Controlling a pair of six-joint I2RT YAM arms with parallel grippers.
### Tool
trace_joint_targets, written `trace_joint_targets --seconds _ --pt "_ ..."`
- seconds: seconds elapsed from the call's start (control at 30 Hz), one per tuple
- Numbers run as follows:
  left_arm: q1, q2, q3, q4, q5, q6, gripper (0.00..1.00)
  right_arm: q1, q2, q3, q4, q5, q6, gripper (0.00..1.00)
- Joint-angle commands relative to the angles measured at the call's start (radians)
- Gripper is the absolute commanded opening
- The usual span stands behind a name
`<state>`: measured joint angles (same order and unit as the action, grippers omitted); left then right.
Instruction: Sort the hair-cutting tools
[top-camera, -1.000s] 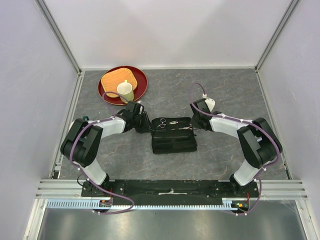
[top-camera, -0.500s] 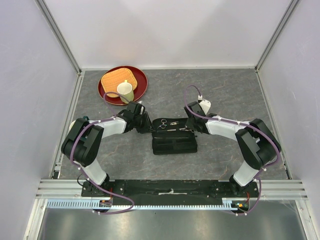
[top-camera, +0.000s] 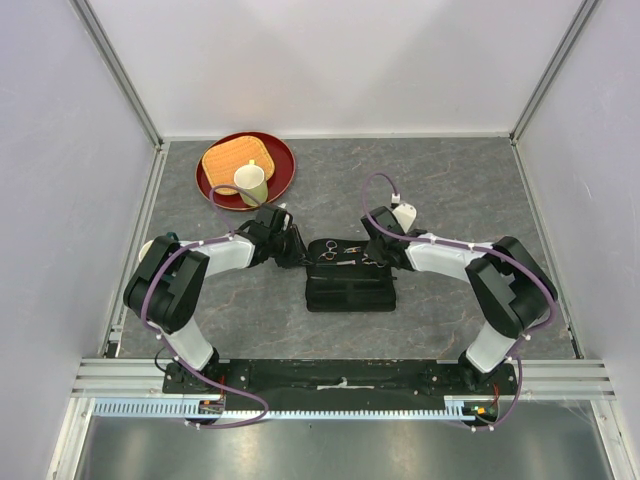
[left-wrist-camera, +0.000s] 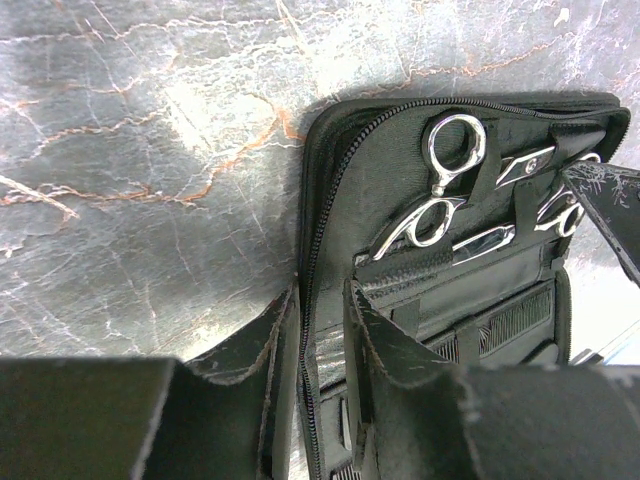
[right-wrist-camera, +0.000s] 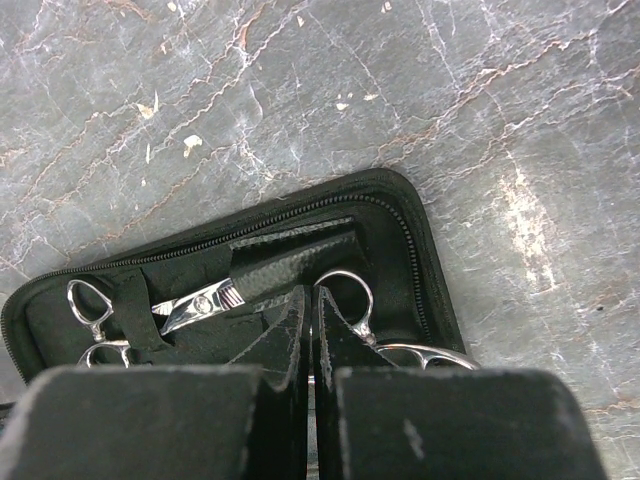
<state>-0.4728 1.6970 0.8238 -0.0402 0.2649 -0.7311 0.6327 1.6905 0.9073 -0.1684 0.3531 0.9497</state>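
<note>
The black zip case (top-camera: 348, 285) lies open mid-table. Two silver scissors sit strapped in its far half: one on the left (left-wrist-camera: 440, 195), one on the right (right-wrist-camera: 425, 352). Comb teeth (left-wrist-camera: 515, 318) show in a pocket of the near half; the combs are otherwise hidden. My left gripper (left-wrist-camera: 320, 300) is part open around the case's left zip edge (left-wrist-camera: 305, 260). My right gripper (right-wrist-camera: 310, 300) is over the case's right end, its fingers almost together at the finger ring (right-wrist-camera: 345, 285) of the right scissors. In the top view the grippers are at the case's left (top-camera: 297, 252) and right (top-camera: 372, 255) ends.
A red plate (top-camera: 280, 160) holding a tan mat and a pale cup (top-camera: 250, 182) stands at the back left, close behind my left arm. Grey stone-patterned table all round the case; white walls enclose the table.
My right gripper has moved left from the case's right edge to over its far half and the right scissors. The left gripper has stayed part open around the case's left edge.
</note>
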Motion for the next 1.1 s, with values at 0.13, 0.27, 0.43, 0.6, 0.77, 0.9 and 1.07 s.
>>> trace_joint_targets --seconds 0.13,0.27,0.43,0.6,0.77,0.9,1.07 --pt "-0.032 0.021 -0.014 0.068 0.039 -0.054 0.3 0.042 0.051 0.024 0.115 -0.072 0.115 0.0" --pt "-0.033 0.024 -0.011 0.069 0.042 -0.057 0.3 0.058 0.075 0.045 0.122 -0.082 0.118 0.0" --pt "-0.035 0.026 -0.009 0.072 0.045 -0.06 0.3 0.076 0.09 0.067 0.119 -0.098 0.119 0.0" --pt "-0.038 0.035 -0.005 0.077 0.05 -0.065 0.29 0.108 0.107 0.09 0.106 -0.089 0.12 0.0" --pt "-0.04 0.035 -0.005 0.082 0.05 -0.067 0.3 0.154 0.124 0.13 0.06 -0.034 0.083 0.0" --pt "-0.04 0.036 -0.005 0.082 0.043 -0.071 0.32 0.188 0.129 0.151 0.021 0.018 0.06 0.0" --pt "-0.041 0.035 -0.008 0.082 0.037 -0.079 0.34 0.214 0.136 0.173 -0.016 0.057 0.049 0.08"
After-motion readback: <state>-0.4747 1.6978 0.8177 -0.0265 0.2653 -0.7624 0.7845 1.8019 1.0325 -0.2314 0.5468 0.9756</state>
